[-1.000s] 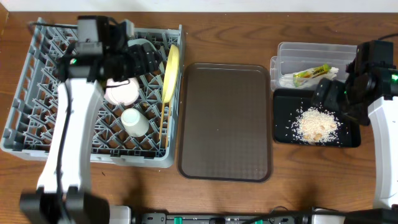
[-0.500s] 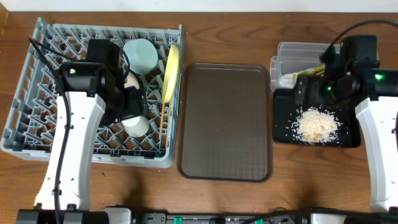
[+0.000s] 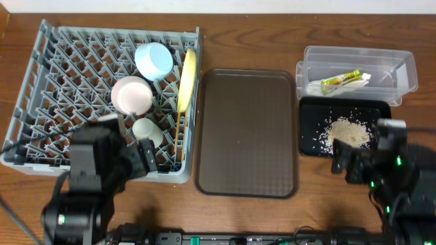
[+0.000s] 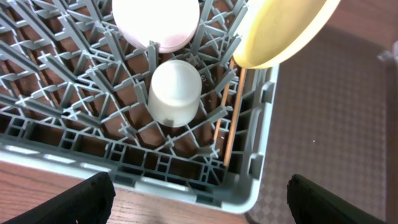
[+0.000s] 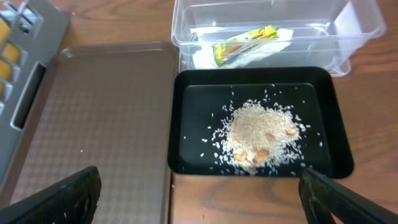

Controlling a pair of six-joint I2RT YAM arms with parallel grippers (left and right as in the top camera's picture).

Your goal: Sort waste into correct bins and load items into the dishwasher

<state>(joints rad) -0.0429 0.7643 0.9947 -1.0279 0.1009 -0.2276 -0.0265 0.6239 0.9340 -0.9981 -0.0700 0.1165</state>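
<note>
My left pincer (image 4: 200, 202) hangs wide open and empty just off the near rim of the dish rack (image 4: 168, 186), so the small white cup (image 4: 175, 92) inside the rack sits dead ahead of it, chopsticks (image 4: 233, 121) right of the cup running lengthwise away from me.
</note>
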